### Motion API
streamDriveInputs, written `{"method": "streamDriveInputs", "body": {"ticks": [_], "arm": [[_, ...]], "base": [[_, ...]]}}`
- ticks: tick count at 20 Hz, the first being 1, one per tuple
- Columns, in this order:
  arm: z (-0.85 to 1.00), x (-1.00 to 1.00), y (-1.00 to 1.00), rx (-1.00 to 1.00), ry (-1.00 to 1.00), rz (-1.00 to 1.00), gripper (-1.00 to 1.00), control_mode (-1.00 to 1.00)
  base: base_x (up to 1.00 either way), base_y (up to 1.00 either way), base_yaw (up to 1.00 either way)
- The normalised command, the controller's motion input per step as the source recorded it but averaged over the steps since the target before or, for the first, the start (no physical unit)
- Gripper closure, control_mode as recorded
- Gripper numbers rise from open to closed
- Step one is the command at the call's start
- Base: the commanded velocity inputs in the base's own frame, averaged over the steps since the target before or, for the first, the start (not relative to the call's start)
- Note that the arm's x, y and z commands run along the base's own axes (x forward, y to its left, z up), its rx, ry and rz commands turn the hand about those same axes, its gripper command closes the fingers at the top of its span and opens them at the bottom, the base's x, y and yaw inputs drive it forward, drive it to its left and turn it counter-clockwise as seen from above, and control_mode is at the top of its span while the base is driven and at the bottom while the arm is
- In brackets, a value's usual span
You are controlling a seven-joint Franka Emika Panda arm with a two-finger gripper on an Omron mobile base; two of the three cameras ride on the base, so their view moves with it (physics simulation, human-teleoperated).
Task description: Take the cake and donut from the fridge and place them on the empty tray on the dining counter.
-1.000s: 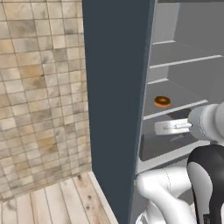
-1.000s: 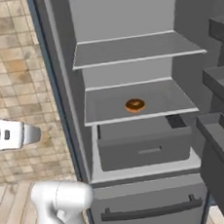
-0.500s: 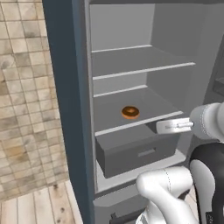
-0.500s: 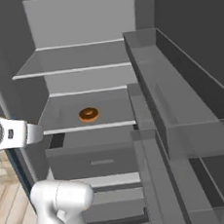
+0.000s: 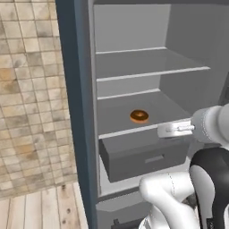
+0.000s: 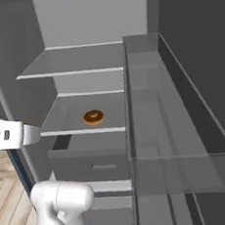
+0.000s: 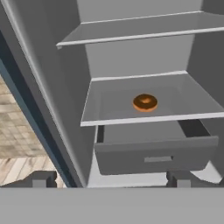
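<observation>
Step in hand: fetching from the fridge point(image 5: 76, 112), door open, shelves exposed. Donut point(image 5: 139, 116) lying flat near the middle of the lower shelf point(image 7: 113, 111), alone, nothing touching it; same ring in the right base view point(image 6: 93, 117) and in the hand view point(image 7: 145, 102). Cake not found on any visible shelf (possibly inside the drawer, possibly already gone; cannot tell). Tray and dining counter outside these views, so delivery judged not yet started for the donut.

Drawer point(image 5: 143, 156) beneath the lower shelf, pulled partway out, its front standing proud of the shelf edge. Upper shelf point(image 5: 147, 67) bare. Door bin point(image 6: 181, 141), clear-walled, on the inner door at the right of the right base view.

Gripper point(image 7: 109, 178): claw spread wide, fingertips point(image 7: 40, 179) far apart at the bottom of the hand view, nothing between them. Hand in front of the fridge opening, well short of the donut, well above the lower shelf edge, pointed inward and looking downward at the shelf.

Arm pose: forearm roughly horizontal, wrist extended toward the shelf front, elbow folded low by the base.

Next move, as judged: advance over the drawer front, come down toward the lower shelf, centre the spread jaws across the ring, then close (shelf above leaves limited headroom).
</observation>
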Motion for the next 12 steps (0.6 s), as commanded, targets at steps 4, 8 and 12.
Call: {"method": "streamDriveInputs", "body": {"ticks": [4, 8, 12], "arm": [[0.00, 0.00, 0.00, 0.00, 0.00, 0.00, -1.00, 1.00], [0.00, 0.00, 0.00, 0.00, 0.00, 0.00, -1.00, 1.00], [0.00, 0.00, 0.00, 0.00, 0.00, 0.00, -1.00, 1.00]], "base": [[1.00, -0.54, 0.43], [0.88, -0.23, 0.25], [0.92, 0.00, -0.05]]}}
